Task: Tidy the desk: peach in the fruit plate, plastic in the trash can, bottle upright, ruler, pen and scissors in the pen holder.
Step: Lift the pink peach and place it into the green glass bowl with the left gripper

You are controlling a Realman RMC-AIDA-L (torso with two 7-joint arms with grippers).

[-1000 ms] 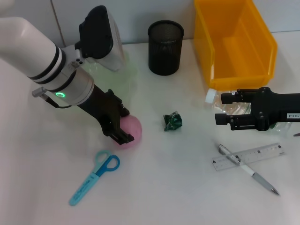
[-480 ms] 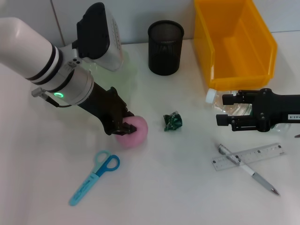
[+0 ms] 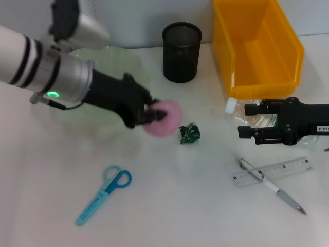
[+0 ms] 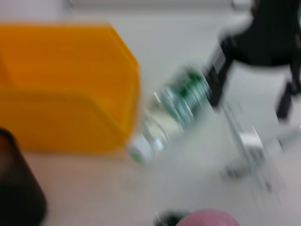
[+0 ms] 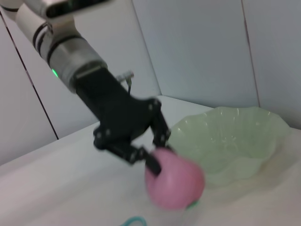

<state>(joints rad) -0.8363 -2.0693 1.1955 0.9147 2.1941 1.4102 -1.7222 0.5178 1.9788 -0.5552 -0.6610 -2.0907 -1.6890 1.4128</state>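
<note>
1. While the left gripper (image 3: 149,114) pinches the pink peach (image 3: 164,119) at the frame's middle, the fruit could slip.
2. Only the fingertips grip its round side.
3. At right, the right gripper (image 3: 245,124) waits open.

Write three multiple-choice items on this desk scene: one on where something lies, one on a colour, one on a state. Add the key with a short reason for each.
1. Where does the ruler lie?
A. inside the pen holder
B. flat on the desk, under the pen
C. in the yellow bin

2. What colour are the scissors?
A. red
B. black
C. blue

3. What is the left gripper doing?
A. gripping the peach, raised off the desk
B. hanging open over the scissors
C. gripping the bottle

Key:
1 B: the pen crosses over the ruler on the desk.
2 C: handles and blade cover are light blue.
3 A: its fingers clamp the pink peach, which the right wrist view shows off the surface, beside the green fruit plate.
</note>
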